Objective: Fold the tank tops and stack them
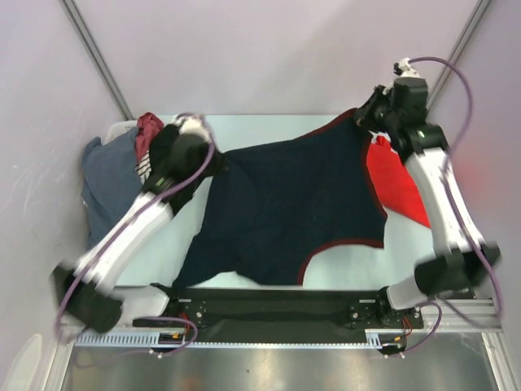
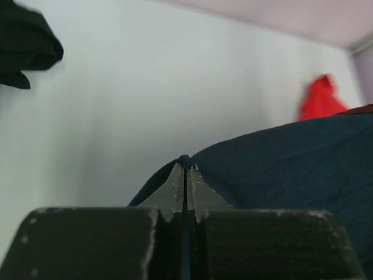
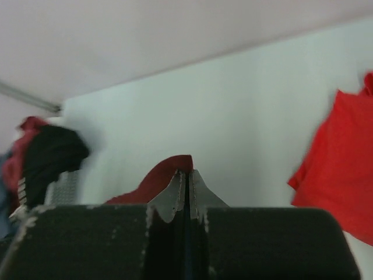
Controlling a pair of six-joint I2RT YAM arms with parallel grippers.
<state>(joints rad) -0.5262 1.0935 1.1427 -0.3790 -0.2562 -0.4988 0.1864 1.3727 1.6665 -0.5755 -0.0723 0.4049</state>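
The dark navy tank top point(image 1: 285, 212) with maroon trim hangs stretched between my two grippers above the pale table point(image 1: 269, 130). My left gripper point(image 1: 213, 165) is shut on its left corner; in the left wrist view navy cloth point(image 2: 291, 169) runs from the pinched fingertips point(image 2: 185, 166). My right gripper point(image 1: 366, 116) is shut on the far right corner, and the right wrist view shows maroon trim point(image 3: 160, 178) at the closed tips point(image 3: 186, 175). The bright red tank top point(image 1: 396, 183) lies on the table at the right, partly under the navy one, red cloth point(image 3: 341, 163) beside my right gripper.
A white basket point(image 1: 122, 130) at the far left holds several garments: grey-blue point(image 1: 106, 187), dark red point(image 1: 149, 129) and black striped cloth. Grey walls with metal rails close in the table at the back and sides. The arm bases sit on a black bar point(image 1: 277, 305) at the near edge.
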